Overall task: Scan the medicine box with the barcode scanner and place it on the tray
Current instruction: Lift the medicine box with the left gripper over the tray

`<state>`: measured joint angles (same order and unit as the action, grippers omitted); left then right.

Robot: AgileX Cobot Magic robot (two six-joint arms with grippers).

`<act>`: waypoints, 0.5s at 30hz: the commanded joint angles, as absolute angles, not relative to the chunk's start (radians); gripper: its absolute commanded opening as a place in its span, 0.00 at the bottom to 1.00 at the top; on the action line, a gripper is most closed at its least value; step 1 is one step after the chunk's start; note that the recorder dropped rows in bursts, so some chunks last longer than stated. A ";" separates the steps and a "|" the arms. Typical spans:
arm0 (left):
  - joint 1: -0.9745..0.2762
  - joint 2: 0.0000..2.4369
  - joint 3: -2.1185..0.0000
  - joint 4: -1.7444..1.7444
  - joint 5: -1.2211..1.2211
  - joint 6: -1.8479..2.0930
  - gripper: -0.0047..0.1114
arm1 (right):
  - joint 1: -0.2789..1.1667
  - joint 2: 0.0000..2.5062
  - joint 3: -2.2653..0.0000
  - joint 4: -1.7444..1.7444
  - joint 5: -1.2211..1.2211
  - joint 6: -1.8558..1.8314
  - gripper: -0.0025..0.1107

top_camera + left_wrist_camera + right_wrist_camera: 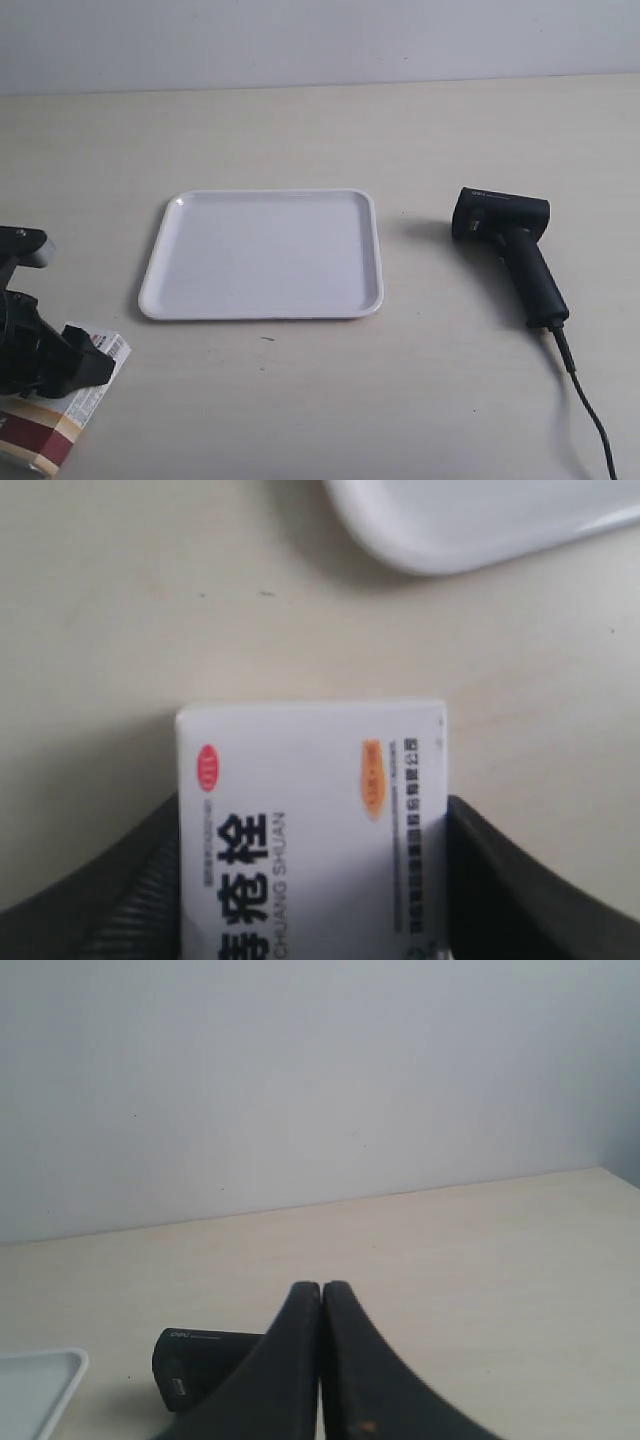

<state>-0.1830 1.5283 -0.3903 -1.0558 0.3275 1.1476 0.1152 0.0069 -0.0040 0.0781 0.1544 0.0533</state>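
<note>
The medicine box (68, 418) lies at the exterior view's bottom left, its dark red and tan end toward the near edge. My left gripper (58, 365) sits over it. In the left wrist view the white box (310, 810) with black characters fills the gap, and both black fingers (135, 900) press its sides: the left gripper (313, 890) is shut on it. The white tray (260, 255) lies mid-table, its corner (470, 520) just beyond the box. The black barcode scanner (510, 245) lies to the tray's right. My right gripper (321, 1292) is shut and empty, with the scanner head (195, 1360) below it.
The scanner's black cable (585, 400) trails from the handle toward the near right edge. A pale wall (320, 40) backs the beige table. The right arm does not show in the exterior view. A tray corner (35, 1390) shows in the right wrist view.
</note>
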 commanded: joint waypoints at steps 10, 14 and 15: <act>-0.189 1.446 -0.868 -1.056 0.615 1.146 0.06 | 0.116 0.000 0.000 0.315 0.094 0.052 0.02; -0.212 1.561 -0.963 -1.049 0.616 1.207 0.06 | 0.116 0.000 0.000 0.362 0.093 0.049 0.02; -0.219 1.594 -0.981 -1.051 0.618 1.224 0.06 | 0.116 0.005 -0.001 0.364 0.104 0.049 0.02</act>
<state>-0.1985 1.5135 -0.9292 -1.0526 0.6096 1.1792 0.1152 0.0069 -0.0040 0.3426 0.1030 0.0551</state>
